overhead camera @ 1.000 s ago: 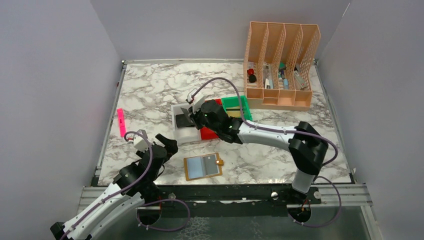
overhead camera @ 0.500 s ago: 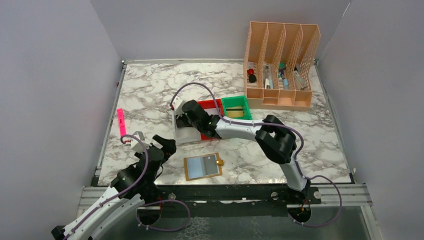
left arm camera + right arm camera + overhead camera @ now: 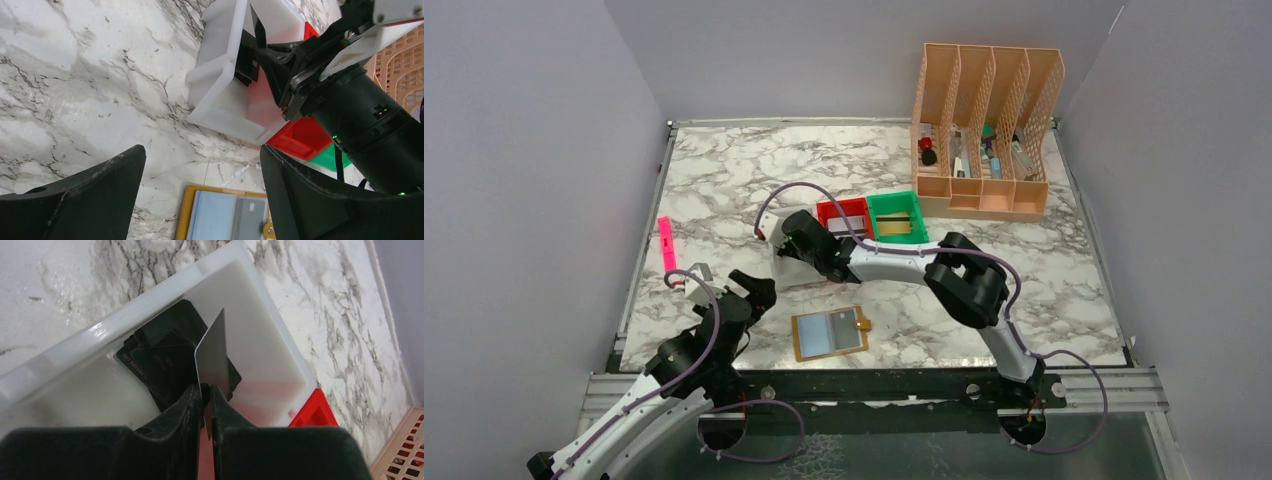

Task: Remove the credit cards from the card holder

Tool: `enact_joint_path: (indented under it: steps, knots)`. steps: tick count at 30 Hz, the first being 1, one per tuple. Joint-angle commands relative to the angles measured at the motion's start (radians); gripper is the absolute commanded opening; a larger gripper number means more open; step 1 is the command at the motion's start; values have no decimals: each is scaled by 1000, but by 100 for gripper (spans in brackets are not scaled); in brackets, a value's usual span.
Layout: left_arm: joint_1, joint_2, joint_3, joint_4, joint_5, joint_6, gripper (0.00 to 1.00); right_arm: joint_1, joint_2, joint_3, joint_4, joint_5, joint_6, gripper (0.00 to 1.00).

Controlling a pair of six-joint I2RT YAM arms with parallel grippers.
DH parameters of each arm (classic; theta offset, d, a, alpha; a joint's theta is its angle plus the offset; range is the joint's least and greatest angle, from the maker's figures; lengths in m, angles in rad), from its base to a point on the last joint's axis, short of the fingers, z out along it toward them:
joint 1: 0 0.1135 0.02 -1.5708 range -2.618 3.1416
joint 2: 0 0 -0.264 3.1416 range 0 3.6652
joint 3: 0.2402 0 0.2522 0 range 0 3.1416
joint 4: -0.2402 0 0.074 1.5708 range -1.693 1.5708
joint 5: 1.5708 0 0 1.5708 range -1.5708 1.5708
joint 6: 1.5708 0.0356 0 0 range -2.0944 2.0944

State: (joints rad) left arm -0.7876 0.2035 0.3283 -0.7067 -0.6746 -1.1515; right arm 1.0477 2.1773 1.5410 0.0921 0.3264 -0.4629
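The card holder (image 3: 829, 333) lies open and flat on the marble near the front; it also shows in the left wrist view (image 3: 225, 214), tan with pale blue panels and a small tab. My right gripper (image 3: 782, 248) is over the white bin (image 3: 797, 272) and is shut on a grey card (image 3: 213, 357), held on edge above several black cards (image 3: 165, 360) lying in the bin. My left gripper (image 3: 752, 288) is open and empty, just left of the card holder, its black fingers (image 3: 75, 195) spread wide.
A red bin (image 3: 844, 212) and a green bin (image 3: 896, 217) stand right of the white bin. A peach mesh file organiser (image 3: 984, 130) with small items stands at the back right. A pink strip (image 3: 666, 244) lies at the left edge.
My right gripper has moved left and down from above the white bin into it with the card. My left arm has barely moved.
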Motion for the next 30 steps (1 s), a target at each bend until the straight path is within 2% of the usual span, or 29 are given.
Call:
enact_joint_path:
  steps: [1,11,17,19,24,30]
  knots:
    - [-4,-18,-14,-9,-19,5,88,7,-27,-33,-44,-73,-9,18]
    - [-4,-29,-17,-7,-9,9,88,8,-107,-95,-10,-100,76,26]
    - [-4,-25,-18,-4,-2,12,88,7,-150,-145,35,-110,97,40]
    - [-4,-24,-18,-2,1,15,88,8,-152,-139,25,-89,109,41]
    - [-4,-20,-19,3,8,21,88,7,-235,-194,33,-68,235,42]
    - [-5,-21,-25,36,34,56,88,8,-464,-397,79,-110,508,44]
